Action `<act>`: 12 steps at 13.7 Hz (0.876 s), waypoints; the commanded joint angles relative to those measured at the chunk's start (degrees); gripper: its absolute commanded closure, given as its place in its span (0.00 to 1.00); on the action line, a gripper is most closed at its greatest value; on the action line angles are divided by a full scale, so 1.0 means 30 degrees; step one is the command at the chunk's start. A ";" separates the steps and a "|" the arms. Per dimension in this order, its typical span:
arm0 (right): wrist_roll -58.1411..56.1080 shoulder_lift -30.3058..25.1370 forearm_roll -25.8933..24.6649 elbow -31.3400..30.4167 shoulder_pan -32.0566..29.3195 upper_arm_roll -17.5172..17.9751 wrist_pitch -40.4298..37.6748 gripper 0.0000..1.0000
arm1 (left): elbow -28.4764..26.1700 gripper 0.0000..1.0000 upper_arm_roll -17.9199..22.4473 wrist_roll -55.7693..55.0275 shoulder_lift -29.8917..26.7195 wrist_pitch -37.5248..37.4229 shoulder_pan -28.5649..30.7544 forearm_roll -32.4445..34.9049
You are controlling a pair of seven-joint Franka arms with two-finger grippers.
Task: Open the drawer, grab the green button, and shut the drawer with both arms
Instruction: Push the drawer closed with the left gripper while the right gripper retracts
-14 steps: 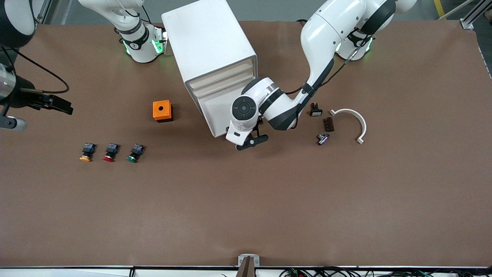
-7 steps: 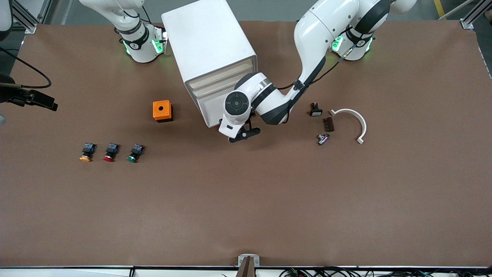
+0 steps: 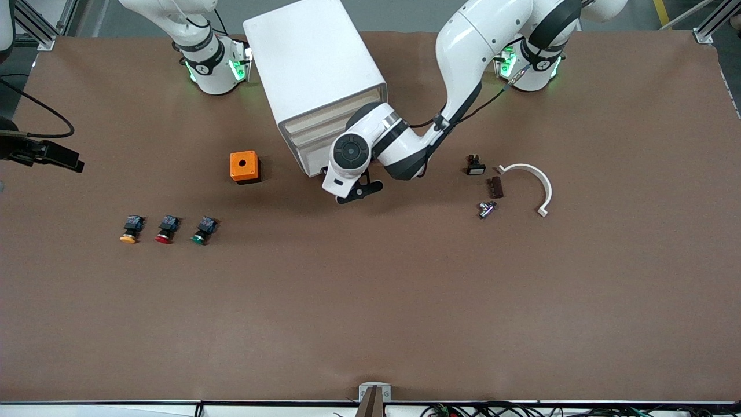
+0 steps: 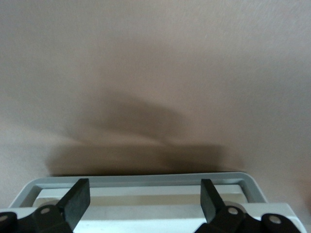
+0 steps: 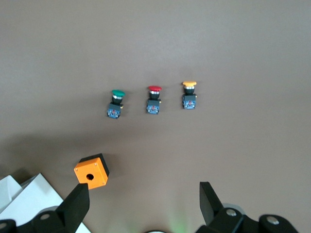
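The white cabinet [image 3: 312, 63] stands near the arms' bases. Its lowest drawer [image 3: 310, 155] sticks out only a little. My left gripper [image 3: 350, 194] is at that drawer's front. In the left wrist view it [image 4: 146, 199] is open and empty, with the drawer's rim [image 4: 146, 180] between its fingers [image 4: 77, 199]. The green button [image 3: 202, 230] lies on the table, last in a row of three, and shows in the right wrist view [image 5: 115, 103]. My right gripper [image 3: 72, 162] is open and empty, high over the right arm's end of the table [image 5: 143, 204].
A red button [image 3: 166, 229] and a yellow button [image 3: 131, 229] lie beside the green one. An orange box [image 3: 244, 167] sits next to the cabinet. A white curved piece [image 3: 545, 180] and small dark parts [image 3: 495, 186] lie toward the left arm's end.
My left gripper has moved toward the cabinet and the drawer has slid in with it. My right gripper has drawn back toward the table's end.
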 commanded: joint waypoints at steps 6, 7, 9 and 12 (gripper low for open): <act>0.0134 -0.4248 0.0586 -0.3166 -0.0145 0.0189 0.0845 0.00 | -0.0625 0.00 -0.0002 0.0098 -0.0107 0.0160 -0.0354 -0.2193; 0.0163 -0.4662 0.0615 -0.3639 -0.0144 0.0219 0.0880 0.00 | -0.0683 0.00 -0.0002 0.0098 -0.0107 0.0160 -0.0355 -0.2310; 0.0280 -0.4929 0.0876 -0.3878 -0.0173 0.0190 0.0822 0.00 | -0.0830 0.00 -0.0002 0.0098 -0.0048 0.0160 -0.0472 -0.2574; 0.0222 -0.4988 0.1318 -0.3762 -0.0174 0.0160 0.0209 0.00 | -0.0860 0.00 -0.0002 0.0098 0.0069 0.0160 -0.0734 -0.2692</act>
